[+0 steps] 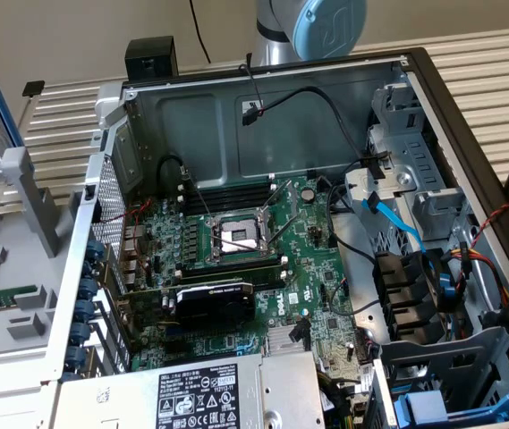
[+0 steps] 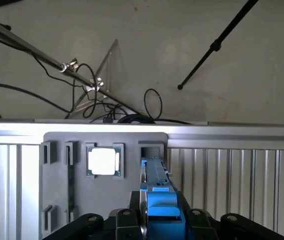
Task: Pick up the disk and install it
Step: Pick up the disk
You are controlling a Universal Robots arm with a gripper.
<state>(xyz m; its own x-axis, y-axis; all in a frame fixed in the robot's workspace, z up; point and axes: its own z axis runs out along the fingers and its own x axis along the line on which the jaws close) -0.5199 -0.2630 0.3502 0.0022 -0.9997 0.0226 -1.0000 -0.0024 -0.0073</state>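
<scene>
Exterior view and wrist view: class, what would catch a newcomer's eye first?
In the exterior view, the open computer case lies in the middle, its green motherboard bare. In the wrist view, the disk in its bright blue carrier stands edge-on in a grey holder, close against the gripper.

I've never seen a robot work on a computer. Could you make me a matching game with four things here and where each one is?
Things:
A. disk
B. power-supply box
C. processor socket
D. thin blue cable

Places:
1. middle of the green circuit board
2. beside the drive cage, on the exterior view's right
3. between the fingers of the gripper, standing in the grey holder
4. at the exterior view's bottom edge, bearing a black-and-white label

Pairs: A-3, B-4, C-1, D-2.
</scene>
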